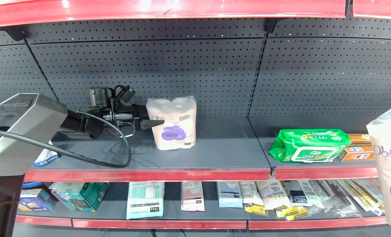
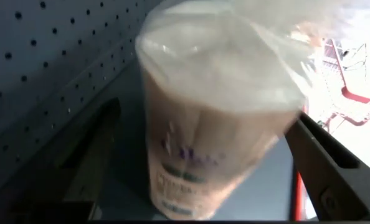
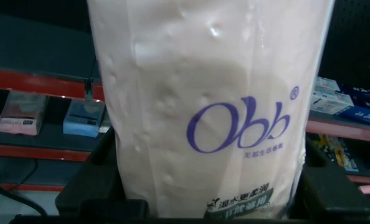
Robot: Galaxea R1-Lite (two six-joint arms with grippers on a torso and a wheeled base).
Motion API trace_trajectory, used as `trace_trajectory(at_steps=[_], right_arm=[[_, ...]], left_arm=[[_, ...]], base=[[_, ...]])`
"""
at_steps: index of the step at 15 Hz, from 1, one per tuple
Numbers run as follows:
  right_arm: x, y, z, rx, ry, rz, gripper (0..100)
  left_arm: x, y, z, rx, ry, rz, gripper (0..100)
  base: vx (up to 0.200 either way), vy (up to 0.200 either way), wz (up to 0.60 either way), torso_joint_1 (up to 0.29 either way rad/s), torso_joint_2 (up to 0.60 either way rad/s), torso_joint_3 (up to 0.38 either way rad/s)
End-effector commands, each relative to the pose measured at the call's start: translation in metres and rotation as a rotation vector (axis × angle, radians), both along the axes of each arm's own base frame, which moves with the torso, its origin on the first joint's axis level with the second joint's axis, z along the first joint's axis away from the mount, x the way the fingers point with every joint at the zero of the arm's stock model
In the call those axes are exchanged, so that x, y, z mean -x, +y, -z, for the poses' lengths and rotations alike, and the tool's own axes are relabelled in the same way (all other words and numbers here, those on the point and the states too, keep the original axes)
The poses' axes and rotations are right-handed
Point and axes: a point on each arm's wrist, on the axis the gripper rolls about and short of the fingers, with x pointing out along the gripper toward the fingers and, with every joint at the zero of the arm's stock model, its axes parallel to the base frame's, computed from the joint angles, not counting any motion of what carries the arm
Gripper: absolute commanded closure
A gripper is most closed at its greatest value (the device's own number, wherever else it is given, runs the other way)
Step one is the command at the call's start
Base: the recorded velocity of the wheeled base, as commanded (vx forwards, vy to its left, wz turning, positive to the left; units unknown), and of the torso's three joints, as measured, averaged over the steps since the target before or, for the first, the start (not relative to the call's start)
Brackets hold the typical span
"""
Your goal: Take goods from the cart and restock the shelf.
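Note:
A pink-and-white toilet paper pack [image 1: 174, 122] with a purple emblem stands upright on the grey middle shelf [image 1: 221, 148]. My left gripper [image 1: 153, 121] reaches it from the left, open, one finger on each side. In the left wrist view the pack [image 2: 216, 118] sits between the dark fingers [image 2: 94, 158], with a small gap on one side. A second pack of the same kind [image 1: 389, 158] hangs at the far right, in front of the shelf. My right gripper [image 3: 210, 183] is shut on this pack [image 3: 210, 93], its black fingers [image 3: 94, 180] pressing both sides.
A green wet wipes pack [image 1: 309, 144] and orange boxes [image 1: 357, 148] lie on the right half of the middle shelf. A blue-white bag [image 1: 45, 158] sits at its left end. The lower shelf [image 1: 159, 223] holds boxes and several flat packets. Free room lies right of the standing pack.

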Motion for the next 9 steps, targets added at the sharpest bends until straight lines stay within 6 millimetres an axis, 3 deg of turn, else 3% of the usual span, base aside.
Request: trace_trajectory(at_steps=[1,9], right_arm=[[-0.001,0.0,0.0,0.0,0.002,-0.001,100],[-0.001,0.0,0.001,0.002,0.005,0.005,100]], left_arm=[[-0.009,-0.004,0.004,0.002,-0.017,0.006,0],[-0.012,-0.031,0.006,0.0,-0.026,0.051,0]], base=[[0.0,0.0,0.0,0.0,0.0,0.0],[0.0,0.0,0.0,0.0,0.0,0.0]])
